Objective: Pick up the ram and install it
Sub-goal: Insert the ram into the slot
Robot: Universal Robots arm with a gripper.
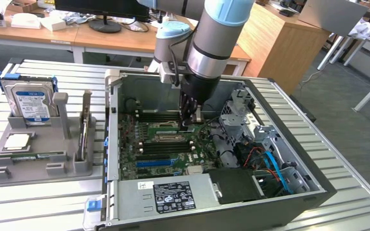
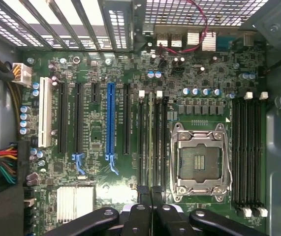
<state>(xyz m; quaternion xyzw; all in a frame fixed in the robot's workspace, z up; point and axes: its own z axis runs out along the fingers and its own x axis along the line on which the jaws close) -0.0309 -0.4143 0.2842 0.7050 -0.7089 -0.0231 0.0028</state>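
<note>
Ram [image 2: 151, 142], wrist view: thin green stick, seen edge-on, is reaching straight out from the gripper [image 2: 151, 192]. Its long axis is running parallel to the black memory slots [image 2: 142, 142] on either side of it. It is sitting over the gap between two slots of the bank just beside the CPU socket [image 2: 198, 160]; the second slot bank [image 2: 248, 157] is lying on the socket's far side, well apart. The black fingers [image 2: 141, 206] are standing almost fully closed, pinching the near end of the stick. Whether its lower edge is already touching a slot cannot be told.

Judgement: the stick and the slots are agreeing in direction, so what matters is sideways offset and height, not rotation.

Exterior view: arm [image 1: 211, 53] is reaching down from twelve o'clock into the open computer case [image 1: 313, 192]. Gripper [image 1: 191, 120] is hanging low over the motherboard [image 1: 162, 163], near the case's centre, at the three o'clock end of the upper slot rows [image 1: 159, 115]. Those rows are running roughly nine to three o'clock.

Grey parts holder [image 1: 56, 166] is sitting outside the case at nine o'clock, with the hard drive [image 1: 31, 103] standing upright at its eleven o'clock corner, well apart from the gripper.
</note>
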